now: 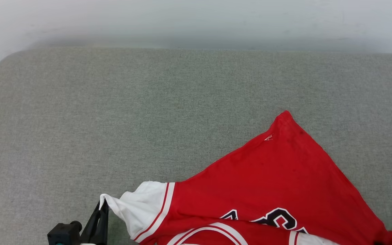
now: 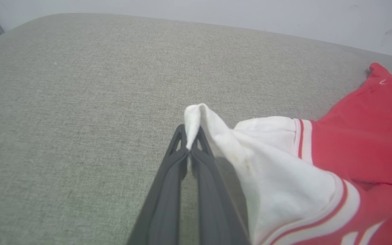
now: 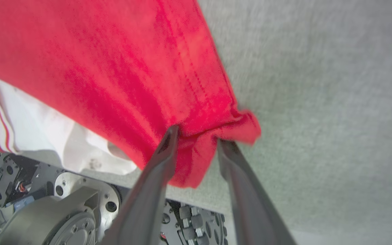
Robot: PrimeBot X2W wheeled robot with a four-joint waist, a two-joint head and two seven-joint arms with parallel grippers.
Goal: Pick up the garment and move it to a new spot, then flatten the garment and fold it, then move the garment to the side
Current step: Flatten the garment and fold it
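The garment point(image 1: 271, 177), a red T-shirt with white sleeves and black lettering, lies crumpled at the front right of a grey cushion. My left gripper point(image 1: 103, 204) is shut on the tip of a white sleeve point(image 2: 196, 115), which it holds pulled out to the left. In the right wrist view my right gripper point(image 3: 197, 134) has its two fingers apart. A red corner of the garment point(image 3: 114, 68) lies loosely between them, near the cushion's front edge.
The grey fabric cushion point(image 1: 148, 119) stretches wide to the left and the back, up to a pale wall point(image 1: 196, 20). Below the cushion's front edge the robot's own base point(image 3: 63, 204) shows.
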